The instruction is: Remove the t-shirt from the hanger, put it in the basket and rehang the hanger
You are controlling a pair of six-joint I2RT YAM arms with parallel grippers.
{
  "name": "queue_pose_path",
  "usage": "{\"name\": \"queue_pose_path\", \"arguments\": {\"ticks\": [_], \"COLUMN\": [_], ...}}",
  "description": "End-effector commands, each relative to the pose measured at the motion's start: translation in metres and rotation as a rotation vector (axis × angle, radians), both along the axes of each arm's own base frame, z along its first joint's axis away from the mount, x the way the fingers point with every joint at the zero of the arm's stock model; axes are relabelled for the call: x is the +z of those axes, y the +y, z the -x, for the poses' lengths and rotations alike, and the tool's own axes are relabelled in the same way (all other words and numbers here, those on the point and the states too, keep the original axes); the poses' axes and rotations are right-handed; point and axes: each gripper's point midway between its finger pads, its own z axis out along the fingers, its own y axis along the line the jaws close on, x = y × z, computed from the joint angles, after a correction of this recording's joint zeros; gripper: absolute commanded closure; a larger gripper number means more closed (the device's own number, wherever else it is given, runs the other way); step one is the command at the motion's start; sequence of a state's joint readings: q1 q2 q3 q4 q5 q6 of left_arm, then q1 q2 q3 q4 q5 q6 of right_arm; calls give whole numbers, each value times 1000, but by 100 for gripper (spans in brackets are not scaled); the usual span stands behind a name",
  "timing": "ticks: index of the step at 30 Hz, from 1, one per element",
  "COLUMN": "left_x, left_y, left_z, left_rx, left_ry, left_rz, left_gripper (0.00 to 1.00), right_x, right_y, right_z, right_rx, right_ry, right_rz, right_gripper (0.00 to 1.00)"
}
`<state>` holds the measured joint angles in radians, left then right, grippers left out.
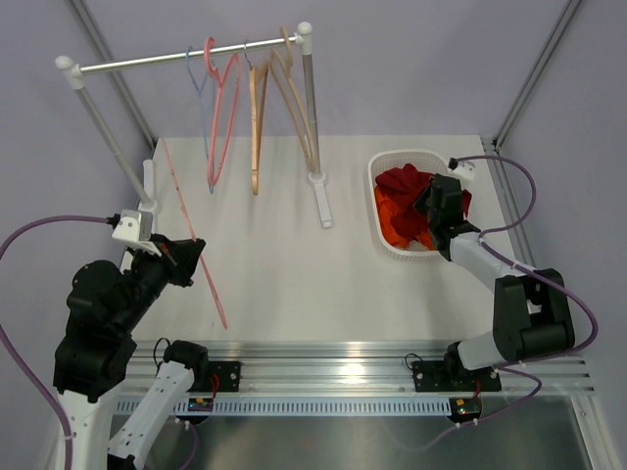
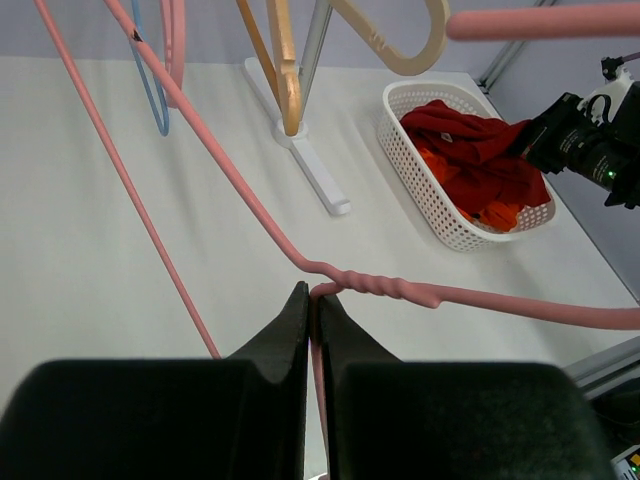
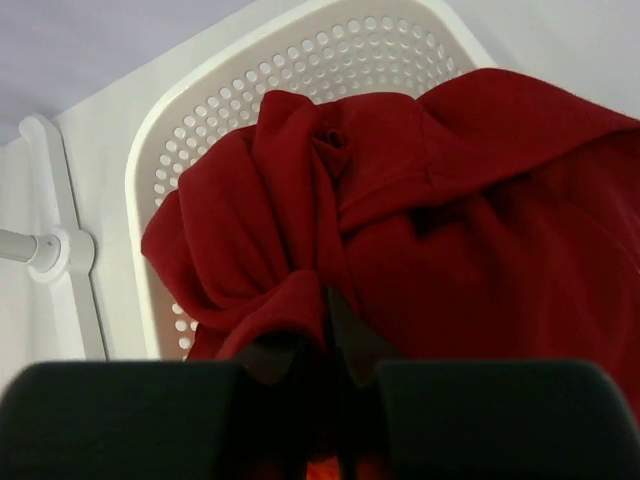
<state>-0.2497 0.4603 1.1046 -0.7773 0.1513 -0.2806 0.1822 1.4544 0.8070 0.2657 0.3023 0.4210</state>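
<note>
The shirt (image 1: 402, 184) lies off the hanger, in the basket (image 1: 404, 155) at the right of the top view. The left fingers (image 2: 288, 330) pinch the bare pink hanger (image 2: 390, 287). The right fingers (image 3: 352, 340) sit nearly together in the cloth, and whether they grip it is unclear. The likely next move is to let go and lift clear.

Top camera high, looking down; left wrist raised, facing pink hanger; right wrist close over basket.

No writing that can be read anywhere in the room, small boxes (image 1: 462, 409) on the near rail show coloured marks, too tiny to make out as lettering.
</note>
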Motion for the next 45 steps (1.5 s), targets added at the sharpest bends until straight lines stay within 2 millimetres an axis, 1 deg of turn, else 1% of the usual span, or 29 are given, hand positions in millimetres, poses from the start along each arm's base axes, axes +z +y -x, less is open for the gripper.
{"name": "queue_pose_path", "arguments": {"ticks": [1, 4, 6, 7, 8, 9, 11, 14, 17, 19, 21, 22, 24, 25, 27, 28, 29, 31, 32, 33, 36, 38, 39, 40, 41, 42, 43, 44, 45], "left_x": [21, 22, 20, 21, 20, 19, 18, 17, 16, 15, 15, 15, 12, 11, 14, 15, 21, 26, 30, 36, 54, 65, 72, 77, 81, 74, 90, 92, 95], "left_y": [4, 5, 4, 4, 4, 7, 12, 17, 24, 32, 35, 36, 40, 42, 51, 52, 53, 38, 36, 36, 43, 50, 48, 48, 53, 53, 56, 67, 64], "left_z": [-1, -4, -5, -5, -5, -8, -10, -13, -20, -28, -34, -36, -42, -45, -50, -54, -64, -79, -87, -105, -138, -153, -169, -175, -182, -197, -201, -206, -208], "left_rx": [22, 33, 40, 40, 42, 61, 86, 121, 172, 226, 256, 264, 288, 304, 345, 353, 365, 275, 250, 213, 156, 133, 83, 57, 48, 14, 1, 11, -41], "left_ry": [-68, -60, -46, -46, -42, -37, -39, -33, -22, -10, 1, 7, 15, 19, 6, 9, 4, -3, -3, 6, 9, -5, 0, -3, -8, 19, -12, -3, -8], "left_rz": [5, 12, 31, 34, 36, 31, 21, 24, 11, -1, -1, -1, -18, -32, -66, -73, -84, -73, -70, -64, -41, -22, -12, -7, -14, -11, -17, 3, 12], "left_gripper": [100, 100, 100, 100, 100, 100, 100, 100, 100, 100, 100, 100, 100, 100, 100, 100, 100, 100, 100, 100, 100, 100, 100, 100, 100, 100, 100, 100, 100], "right_x": [46, 66, 76, 98, 107, 116, 114, 92, 53, 30, 25, 24, 31, 43, 54, 65, 66, 78, 79, 81, 82, 83, 83, 83, 84, 85, 84, 83, 86], "right_y": [-5, -6, -5, -6, -4, -5, -2, -9, -20, -20, -15, -12, -6, 1, 8, 12, 13, 14, 13, 13, 15, 19, 20, 20, 21, 21, 22, 22, 22], "right_z": [2, 7, 15, 25, 29, 38, 42, 44, 41, 36, 33, 31, 30, 32, 36, 41, 45, 52, 54, 55, 57, 57, 57, 57, 57, 57, 58, 59, 60], "right_rx": [-64, -66, -60, -50, -39, -38, -17, -70, -147, -167, -155, -147, -110, -68, -30, -3, 8, 21, 20, 22, 42, 61, 67, 68, 73, 75, 79, 81, 82], "right_ry": [-143, -145, -132, -194, -230, -262, -244, -209, -141, -92, -86, -85, -92, -118, -148, -175, -181, -214, -216, -219, -221, -229, -229, -232, -240, -240, -238, -239, -248], "right_rz": [-97, -98, -109, -126, -141, -153, -164, -166, -153, -159, -186, -194, -209, -225, -252, -273, -278, -288, -286, -284, -283, -296, -297, -298, -299, -296, -297, -298, -302], "right_gripper": [64, 23, 13, 12, 9, 9, 9, 11, 20, 45, 65, 71, 75, 74, 70, 66, 58, 54, 52, 52, 51, 51, 51, 50, 50, 50, 50, 50, 50]}}
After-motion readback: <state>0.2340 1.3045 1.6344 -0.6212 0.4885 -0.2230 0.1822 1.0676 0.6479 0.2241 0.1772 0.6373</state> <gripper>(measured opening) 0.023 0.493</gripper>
